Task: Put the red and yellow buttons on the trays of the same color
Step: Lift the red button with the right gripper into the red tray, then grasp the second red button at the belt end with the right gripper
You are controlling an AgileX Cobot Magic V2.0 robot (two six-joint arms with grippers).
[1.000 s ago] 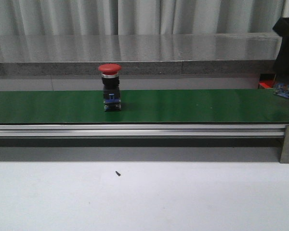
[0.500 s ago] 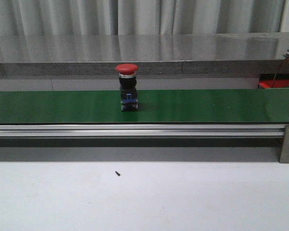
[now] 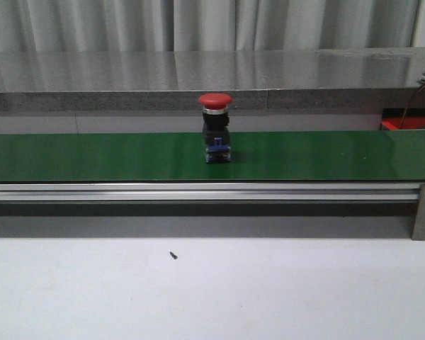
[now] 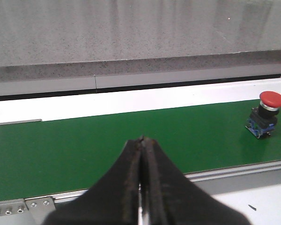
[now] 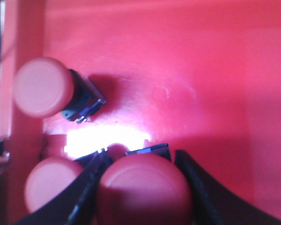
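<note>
On green belt point(image 3: 92, 156), red button point(image 3: 216, 127) shifted rightward (upright); left jaws pressed together, right jaws pinching another red button point(image 5: 145, 190).

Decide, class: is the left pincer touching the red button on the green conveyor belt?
Apart. The left wrist view shows the shut left pincer near the belt's front edge, with bare green conveyor belt between it and the red button.

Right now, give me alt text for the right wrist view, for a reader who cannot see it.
A round red mushroom-head push button sits between the fingers of the right end effector, just above a glossy red plastic tray. Two more red push buttons are in the tray, one lying on its side and one partly hidden.
</note>
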